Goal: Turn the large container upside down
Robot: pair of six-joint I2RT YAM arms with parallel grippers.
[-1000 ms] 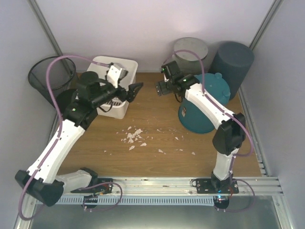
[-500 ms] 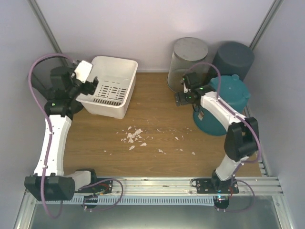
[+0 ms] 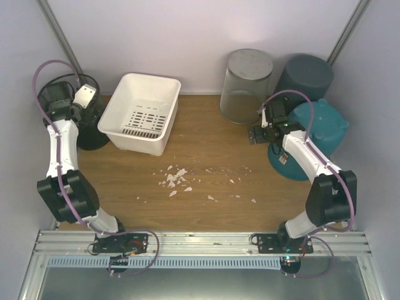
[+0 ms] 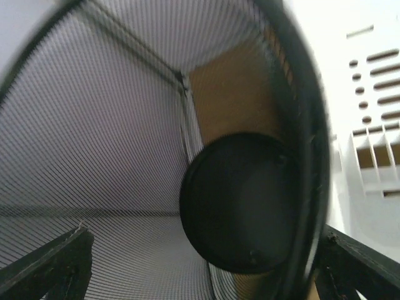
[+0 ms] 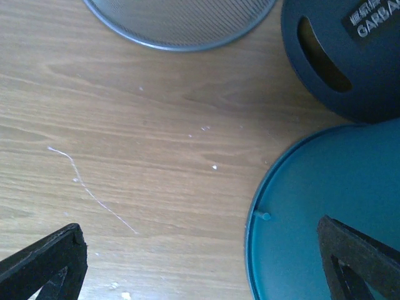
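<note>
Wooden table (image 3: 206, 137) inside pale walls, white crumbs (image 3: 175, 178) scattered mid-board. At far left sits the white tub (image 3: 139, 142), the big container: mouth facing up, slotted floor showing, long axis running near to far, slightly skewed. Nobody is touching it. The left claw (image 4: 203, 237) is spread wide at the black mesh bin (image 3: 62, 94) in the far-left corner, looking down at a slant to its round base. On the right, the right claw (image 5: 200, 228) is also spread wide and holds nothing, hovering over bare wood just beside the rim of the teal bin (image 3: 325, 125). That bin is upended and tilted. Behind it are a grey mesh bin (image 3: 247, 75) and a dark bin (image 3: 309, 75).
</note>
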